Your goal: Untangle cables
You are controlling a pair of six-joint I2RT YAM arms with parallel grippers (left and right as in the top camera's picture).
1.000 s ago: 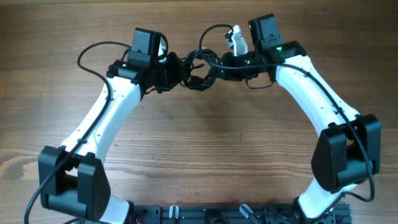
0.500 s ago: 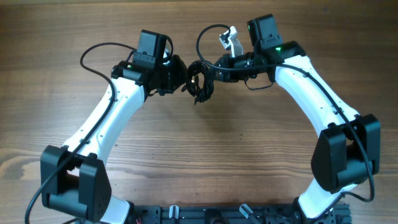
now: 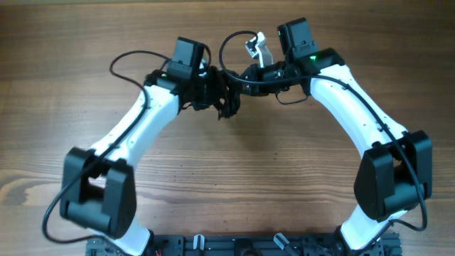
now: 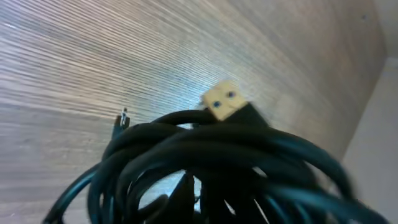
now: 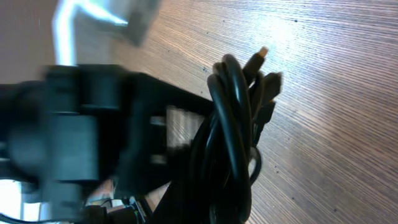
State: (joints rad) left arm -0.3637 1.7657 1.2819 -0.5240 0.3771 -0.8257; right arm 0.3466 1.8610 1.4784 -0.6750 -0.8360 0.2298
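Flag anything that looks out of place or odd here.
Only the cables: they form a tight black knot bunched between the left end effector and the right end effector, both shut on it, with one tan plug poking out. Nothing looks spilled or damaged.

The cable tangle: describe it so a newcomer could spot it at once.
On the wooden table, find where the left arm and right arm meet. Between them is the cable tangle: thin black looped cords, about as thick as the arms' wires.
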